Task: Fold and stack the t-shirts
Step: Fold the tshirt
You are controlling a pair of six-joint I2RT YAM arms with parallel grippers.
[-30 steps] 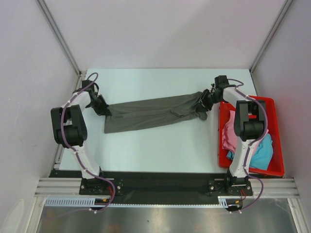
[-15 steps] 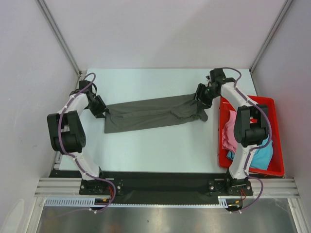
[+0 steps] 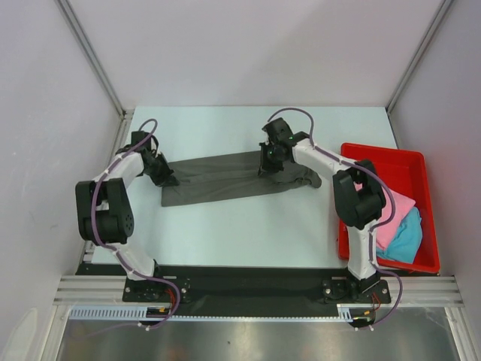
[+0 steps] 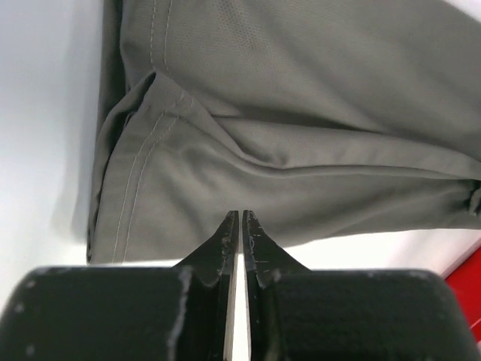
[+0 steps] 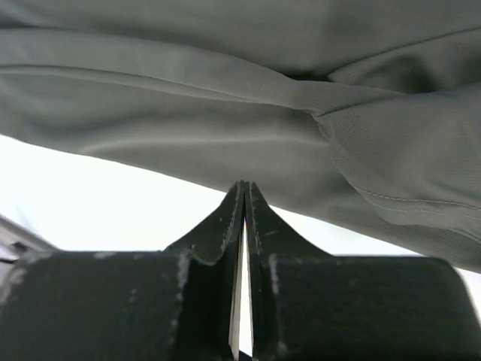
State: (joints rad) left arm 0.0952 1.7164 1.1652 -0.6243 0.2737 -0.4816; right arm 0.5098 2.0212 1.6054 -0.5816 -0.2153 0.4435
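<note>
The dark charcoal-grey t-shirt point(image 3: 225, 177) lies stretched in a long band across the table; it fills the left wrist view point(image 4: 301, 150) and the right wrist view point(image 5: 225, 98). My left gripper point(image 3: 164, 177) is at its left end, jaws shut, tips point(image 4: 240, 216) over the shirt's near edge with no cloth seen between them. My right gripper point(image 3: 268, 167) is over the shirt's middle-right part, jaws shut, tips point(image 5: 243, 185) at the cloth's edge. The pink t-shirt point(image 3: 397, 214) and the turquoise-blue t-shirt point(image 3: 402, 239) lie crumpled in the red tray.
The red plastic tray point(image 3: 379, 148) stands at the table's right edge; a corner of it shows in the left wrist view point(image 4: 470, 278). White walls and metal posts enclose the table at the back and both sides.
My right gripper left the shirt's right end and swung left to the shirt's middle; that end now lies slack on the table. My left gripper shifted slightly toward the shirt.
</note>
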